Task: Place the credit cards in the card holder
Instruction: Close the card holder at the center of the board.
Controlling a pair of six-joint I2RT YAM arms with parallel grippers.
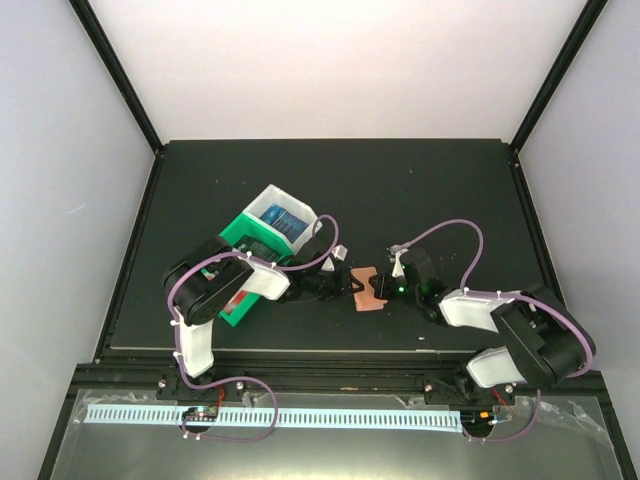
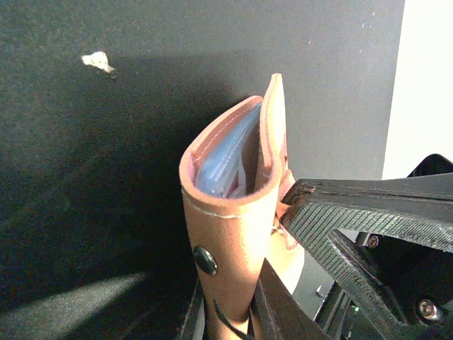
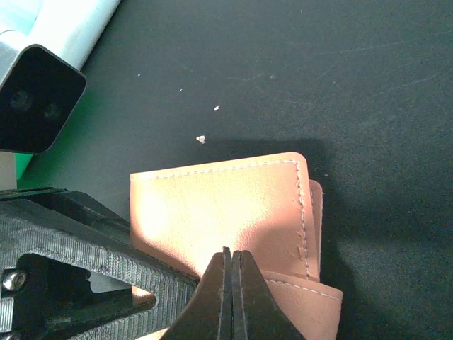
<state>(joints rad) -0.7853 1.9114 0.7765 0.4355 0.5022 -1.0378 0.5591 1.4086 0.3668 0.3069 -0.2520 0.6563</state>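
The salmon-brown card holder [image 1: 368,290] is folded and lies between my two grippers. In the left wrist view the card holder [image 2: 233,234] stands upright between my fingers, with pale blue pockets [image 2: 223,163] showing at its open top. My left gripper [image 2: 237,319] is shut on its lower part. My right gripper [image 3: 232,258] is shut, its tips against the holder's outer face [image 3: 226,205], and nothing shows between them. Blue credit cards [image 1: 285,222] lie in the white bin. My right gripper's ribbed finger [image 2: 354,219] touches the holder's tab.
A white bin [image 1: 268,203] and a green bin [image 1: 238,235] stand together just behind my left arm. The left gripper's ribbed finger [image 3: 71,241] fills the right wrist view's lower left. Small white crumbs [image 3: 201,139] lie on the black mat.
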